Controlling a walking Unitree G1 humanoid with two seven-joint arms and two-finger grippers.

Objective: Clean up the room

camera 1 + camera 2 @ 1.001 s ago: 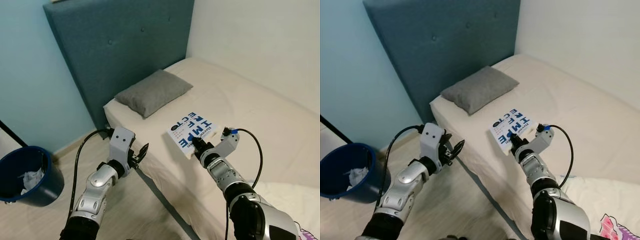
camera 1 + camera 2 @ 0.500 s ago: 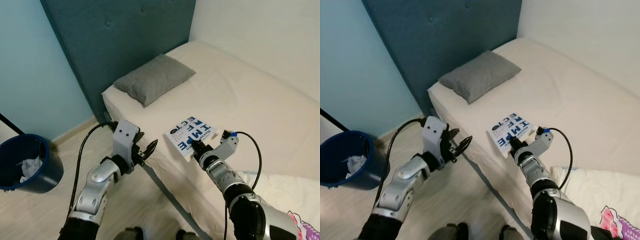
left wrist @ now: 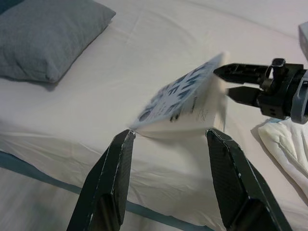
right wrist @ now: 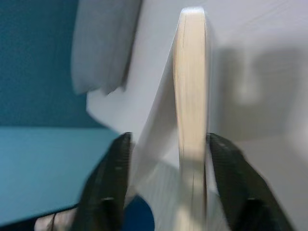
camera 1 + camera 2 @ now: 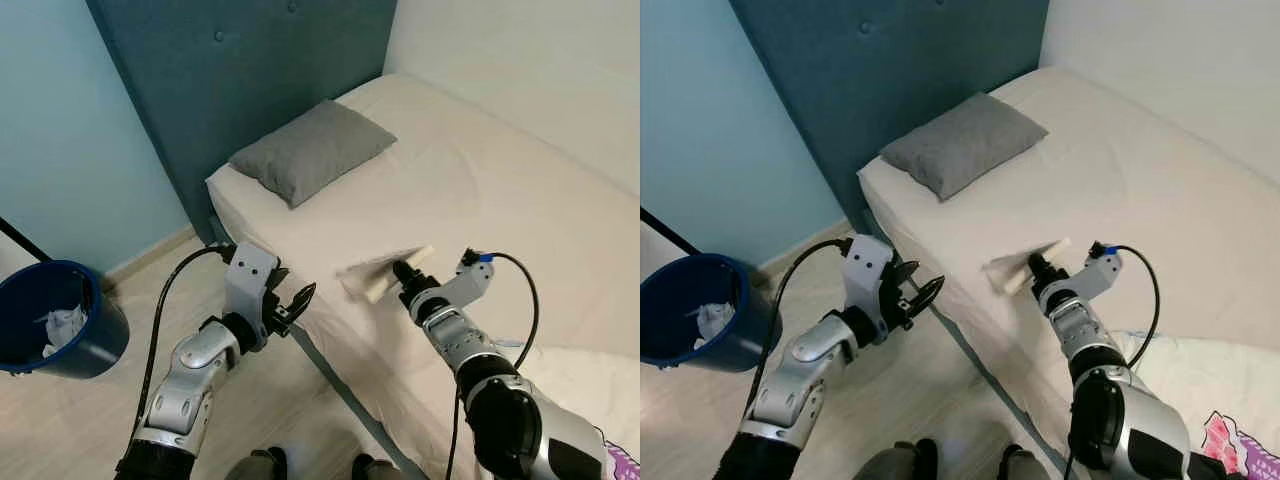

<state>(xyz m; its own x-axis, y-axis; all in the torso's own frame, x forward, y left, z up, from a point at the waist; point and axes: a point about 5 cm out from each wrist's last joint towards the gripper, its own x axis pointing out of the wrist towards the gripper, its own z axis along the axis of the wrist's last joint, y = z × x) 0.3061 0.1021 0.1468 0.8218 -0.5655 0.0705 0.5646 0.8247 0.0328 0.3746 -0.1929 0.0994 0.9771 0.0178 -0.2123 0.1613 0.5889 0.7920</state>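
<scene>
Bedroom: bed (image 5: 520,180), pillow (image 5: 310,150), headboard (image 5: 250,70)

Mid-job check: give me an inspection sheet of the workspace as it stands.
Surface: beige bed, sheet smooth.
Job's things: book tilted up off the bed, edge-on to the head camera.
Clutter: white bedding at the bed's near end.
Grippers: right gripper open at book; left gripper open, beside the bed edge.
Cables: black cable on the left arm.
Surroundings: grey pillow, teal headboard, blue bin with paper.
</scene>
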